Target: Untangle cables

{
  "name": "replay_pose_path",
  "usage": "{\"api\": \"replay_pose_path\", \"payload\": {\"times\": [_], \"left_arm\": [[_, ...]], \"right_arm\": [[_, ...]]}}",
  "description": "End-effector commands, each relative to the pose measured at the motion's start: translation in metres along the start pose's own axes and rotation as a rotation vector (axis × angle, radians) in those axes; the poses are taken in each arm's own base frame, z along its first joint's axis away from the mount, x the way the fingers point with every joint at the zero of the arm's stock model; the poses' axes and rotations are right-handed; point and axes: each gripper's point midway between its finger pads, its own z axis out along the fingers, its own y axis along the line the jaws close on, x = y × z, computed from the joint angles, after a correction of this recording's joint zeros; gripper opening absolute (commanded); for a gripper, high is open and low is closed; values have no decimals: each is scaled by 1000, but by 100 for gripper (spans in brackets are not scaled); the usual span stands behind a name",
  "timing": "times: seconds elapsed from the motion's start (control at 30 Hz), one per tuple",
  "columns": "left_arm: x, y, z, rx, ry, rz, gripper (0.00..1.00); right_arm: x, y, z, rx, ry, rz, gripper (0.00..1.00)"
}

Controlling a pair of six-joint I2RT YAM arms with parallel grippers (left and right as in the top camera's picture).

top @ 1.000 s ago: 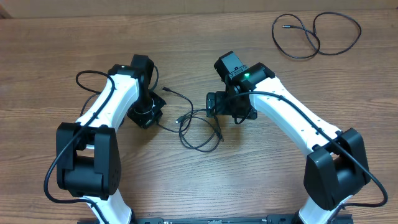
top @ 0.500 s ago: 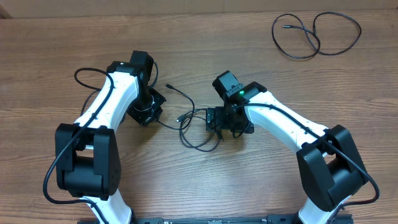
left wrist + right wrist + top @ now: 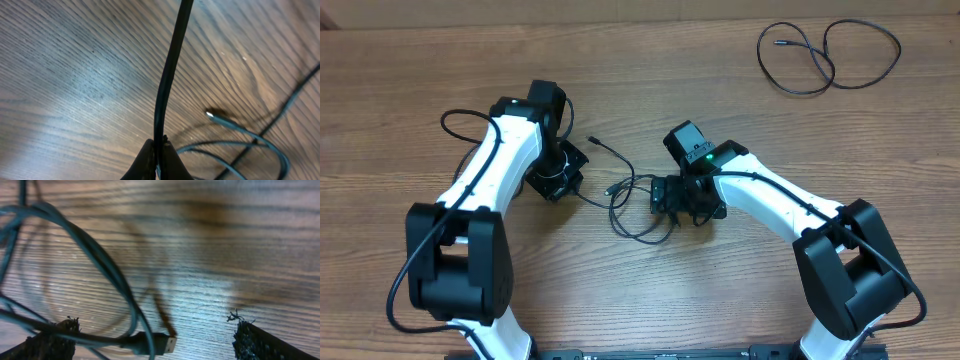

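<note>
Cables (image 3: 625, 232) are being handled at frame centre, one strand (image 3: 170, 75) being clamped by the left gripper (image 3: 159, 150). The right gripper (image 3: 150, 339) is being held with fingers (image 3: 50, 342) apart astride a plug end (image 3: 161, 343); another cable (image 3: 825, 60) is being shown at upper right.

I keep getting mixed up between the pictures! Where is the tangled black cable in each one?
Overhead: the tangled cable lies in the middle of the table.
Left wrist: one strand runs up from bottom centre, pinched in the left tool; loops sit at lower right.
Right wrist: loops fill the left side, and a plug end lies at bottom centre.
Shared landmark: the table's wood grain.
</note>
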Motion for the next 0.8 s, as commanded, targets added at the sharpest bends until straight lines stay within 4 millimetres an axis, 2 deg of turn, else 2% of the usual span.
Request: {"api": "replay_pose_path", "payload": {"times": [0.0,0.27,0.53,0.77], "left_arm": [[3,-17,-39,110,-55,82,4],[16,-18,-99,244,-158,123,4],[33,-9,-161,392,-292,158,4],[43,0,-194,471,-379,173,4]], "right_arm": [[1,-5,4,24,-13,18,100],[-7,-15,3,82,-59,61,100],[-11,-22,2,119,-84,70,100],[-11,-22,2,119,-85,70,100]]}}
